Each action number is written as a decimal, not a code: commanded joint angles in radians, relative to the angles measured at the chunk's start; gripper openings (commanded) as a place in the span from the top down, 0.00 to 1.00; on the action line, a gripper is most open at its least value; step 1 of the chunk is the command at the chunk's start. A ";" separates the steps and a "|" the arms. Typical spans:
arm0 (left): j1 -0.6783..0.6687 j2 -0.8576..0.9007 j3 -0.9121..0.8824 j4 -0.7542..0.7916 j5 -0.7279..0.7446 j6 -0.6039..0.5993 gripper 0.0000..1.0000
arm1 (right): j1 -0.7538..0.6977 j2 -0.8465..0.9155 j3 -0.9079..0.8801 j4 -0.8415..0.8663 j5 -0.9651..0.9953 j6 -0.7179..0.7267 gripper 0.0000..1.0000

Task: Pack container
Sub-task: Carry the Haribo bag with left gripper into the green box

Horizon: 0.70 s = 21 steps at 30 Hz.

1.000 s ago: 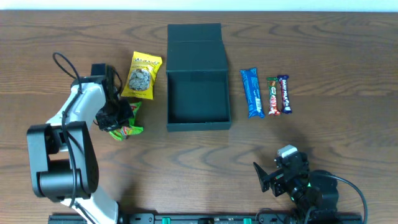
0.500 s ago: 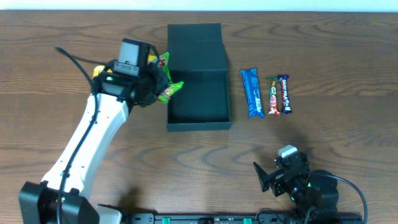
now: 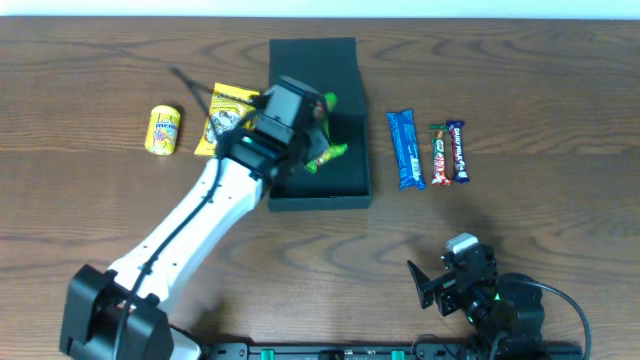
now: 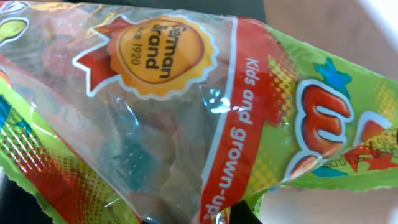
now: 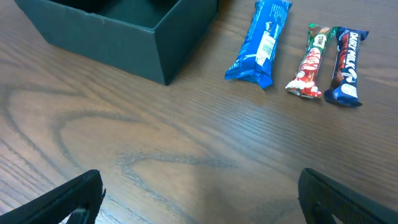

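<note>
The left pincer (image 3: 316,137) held the green bag (image 4: 186,112) tight above the box (image 3: 320,203), top middle of the frame. It had moved right from the box's left edge. The right pincer (image 5: 199,190) sat wide open.

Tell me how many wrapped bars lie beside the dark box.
3, side by side right of the container: a blue bar nearest it, then a red-green bar, then a dark blue bar. The left arm hides none of them.
</note>
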 commanded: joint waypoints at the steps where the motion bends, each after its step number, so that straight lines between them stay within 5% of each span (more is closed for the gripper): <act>1: -0.020 0.050 0.002 -0.005 -0.073 0.264 0.94 | 0.010 -0.006 -0.003 0.000 0.000 0.014 0.01; 9: -0.050 0.175 0.002 0.001 -0.029 0.412 0.94 | 0.010 -0.006 -0.003 0.000 0.000 0.014 0.01; 10: -0.050 0.181 0.002 0.000 -0.028 0.412 0.84 | 0.010 -0.006 -0.003 0.000 0.000 0.014 0.01; 12: -0.050 0.185 0.002 -0.003 -0.028 0.411 0.05 | 0.010 -0.006 -0.003 0.000 0.000 0.014 0.01; 20: -0.048 0.074 0.005 -0.006 -0.031 0.438 0.00 | 0.010 -0.006 -0.003 0.000 0.000 0.014 0.01; 21: -0.048 0.062 0.005 -0.003 -0.037 0.433 0.22 | 0.010 -0.006 -0.003 0.000 0.000 0.014 0.01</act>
